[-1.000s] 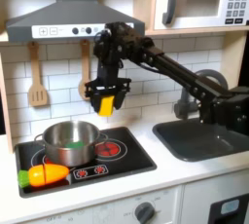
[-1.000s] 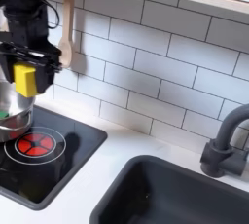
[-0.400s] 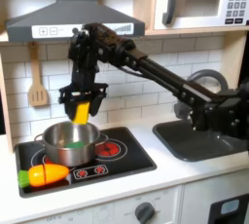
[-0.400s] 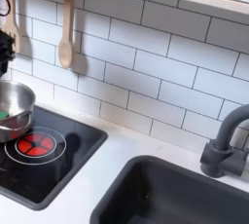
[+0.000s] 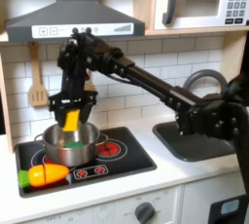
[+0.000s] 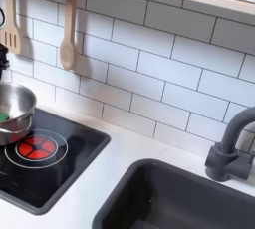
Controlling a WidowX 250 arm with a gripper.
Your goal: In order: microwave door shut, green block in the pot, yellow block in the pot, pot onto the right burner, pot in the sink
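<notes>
Hovering over the pot [image 5: 70, 142], the gripper [image 5: 71, 119] grasps the yellow block [image 5: 72, 121] between its fingers, the block hanging upright with its lower end just above the rim. Holding it straight over the opening makes sense: a release from there should drop it inside rather than on the stovetop [image 5: 126, 157]. In the first exterior view the pot sits on the burner at about 9 o'clock on the stovetop, and the green block [image 5: 71, 145] already lies in its bottom, so the second block is judged the step in hand. The red burner [image 5: 107, 149] at 3 o'clock of the pot is bare. An orange toy carrot [image 5: 45, 175] lies at about 7 o'clock of the pot, near the front edge and clear of the drop. The microwave door [image 5: 194, 3], at 1 o'clock in the upper part of the scene, looks closed flush. The sink [image 5: 199, 138] lies at 3 o'clock, set in the table, well apart from the pot. In the second exterior view the pot [image 6: 14, 109] shows at 9 o'clock with green inside, and wooden utensils [image 6: 67, 24] hang on the tile wall behind.
</notes>
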